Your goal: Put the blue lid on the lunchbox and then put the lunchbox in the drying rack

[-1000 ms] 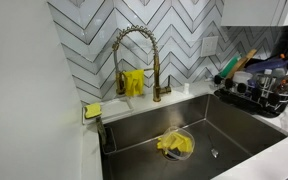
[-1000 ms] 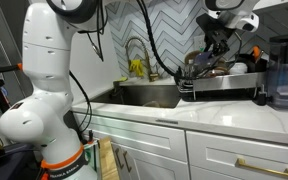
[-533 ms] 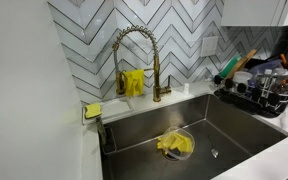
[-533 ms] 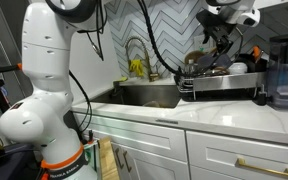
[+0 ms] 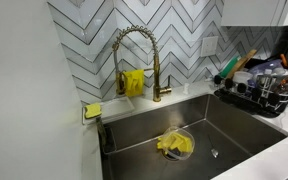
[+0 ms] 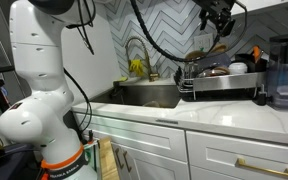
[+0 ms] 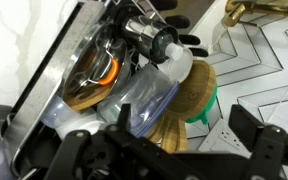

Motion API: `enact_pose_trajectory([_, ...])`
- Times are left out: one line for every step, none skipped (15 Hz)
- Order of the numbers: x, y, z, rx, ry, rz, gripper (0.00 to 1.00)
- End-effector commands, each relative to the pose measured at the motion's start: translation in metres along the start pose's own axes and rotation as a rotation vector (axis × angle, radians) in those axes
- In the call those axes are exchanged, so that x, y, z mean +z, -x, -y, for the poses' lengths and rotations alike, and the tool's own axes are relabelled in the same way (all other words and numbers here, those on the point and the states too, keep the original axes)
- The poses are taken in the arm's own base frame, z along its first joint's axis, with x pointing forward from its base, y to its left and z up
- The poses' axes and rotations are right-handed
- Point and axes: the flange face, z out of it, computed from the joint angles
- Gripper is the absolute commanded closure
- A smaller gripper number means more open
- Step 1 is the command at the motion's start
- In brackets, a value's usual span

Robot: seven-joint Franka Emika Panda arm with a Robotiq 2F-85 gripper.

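Observation:
The lunchbox (image 7: 144, 95), clear plastic with the blue lid on top, lies tilted inside the drying rack (image 7: 49, 80) among wooden utensils (image 7: 189, 95) and a steel pan. My gripper (image 7: 184, 128) hangs above it, open, its dark fingers (image 7: 252, 128) apart with nothing between them. In an exterior view the gripper (image 6: 216, 15) is high above the drying rack (image 6: 219, 88) on the counter. The rack (image 5: 256, 97) also shows at the right of the sink, crowded with dishes.
A gold faucet (image 5: 134, 60) arches over the steel sink (image 5: 234, 130). A clear bowl with a yellow cloth (image 5: 174, 145) sits in the basin. A yellow sponge (image 5: 92, 110) rests on the sink's corner. A wall socket (image 7: 229, 100) is behind the rack.
The gripper has opened and risen straight up from the drying rack, leaving the lunchbox lying in it.

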Motion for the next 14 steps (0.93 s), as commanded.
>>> enact_pose_trajectory([-0.043,0.041,0.009,-0.102,0.117,0.070,0.00])
enact_pose_trajectory([-0.053,0.051,0.010,-0.144,0.166,0.089,0.00])
enact_pose_trajectory([-0.064,0.058,0.011,-0.185,0.218,0.082,0.00])
enact_pose_trajectory([-0.072,0.064,0.012,-0.215,0.244,0.074,0.00])
enact_pose_trajectory([-0.081,0.069,0.014,-0.253,0.280,0.059,0.00])
enact_pose_trajectory([-0.087,0.075,0.017,-0.279,0.295,0.050,0.00])
enact_pose_trajectory([-0.092,0.081,0.019,-0.313,0.297,0.045,0.00])
enact_pose_trajectory([-0.097,0.088,0.026,-0.321,0.218,0.048,0.00])
enact_pose_trajectory([-0.093,0.068,0.022,-0.284,0.261,0.046,0.00])
enact_pose_trajectory([-0.097,0.073,0.026,-0.298,0.253,0.046,0.00])
enact_pose_trajectory([-0.100,0.077,0.028,-0.307,0.250,0.043,0.00])
enact_pose_trajectory([-0.101,0.079,0.029,-0.309,0.248,0.042,0.00])
enact_pose_trajectory([-0.100,0.079,0.029,-0.311,0.247,0.043,0.00])
enact_pose_trajectory([-0.100,0.079,0.029,-0.311,0.245,0.044,0.00])
